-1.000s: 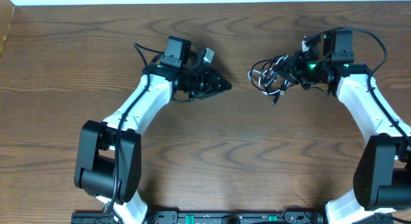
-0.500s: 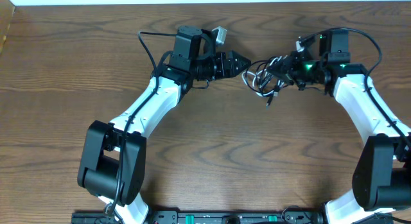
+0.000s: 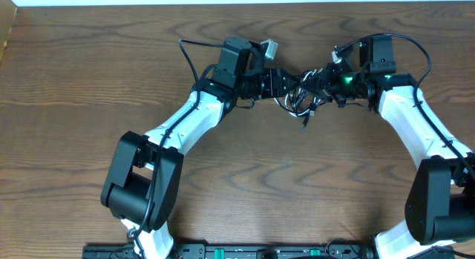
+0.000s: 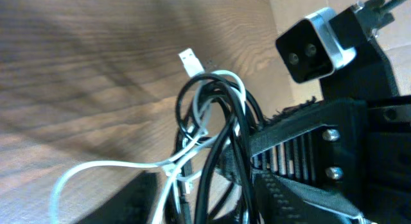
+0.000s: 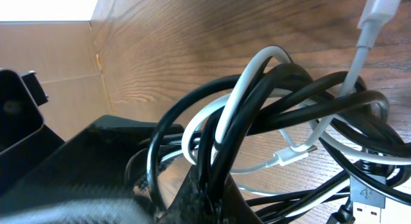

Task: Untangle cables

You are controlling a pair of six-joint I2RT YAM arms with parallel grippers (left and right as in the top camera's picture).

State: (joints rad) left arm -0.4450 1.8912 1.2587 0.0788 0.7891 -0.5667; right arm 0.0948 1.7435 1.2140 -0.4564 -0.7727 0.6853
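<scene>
The cables [image 3: 299, 98], one black and one white, form a single tangled bundle at the table's far middle. My right gripper [image 3: 323, 80] is shut on the bundle's right side; in the right wrist view its fingertips [image 5: 212, 190] pinch black strands [image 5: 302, 102] while the white cable [image 5: 241, 89] loops over them. My left gripper [image 3: 286, 86] meets the bundle from the left. In the left wrist view the black loops [image 4: 225, 128] and the white cord [image 4: 96, 166] run down between its blurred fingers [image 4: 144, 198], and how far these have closed is not visible. A white plug [image 4: 188, 59] sticks up.
The wooden table [image 3: 237, 177] spreads out all around the bundle. A black plug end [image 3: 304, 124] dangles toward the front. Both arms' bases [image 3: 133, 200] stand at the front edge. A pale board [image 3: 6, 29] borders the far left corner.
My left arm has swung right, from well clear of the bundle to right against it. The right gripper has carried the bundle a little to the left, toward it.
</scene>
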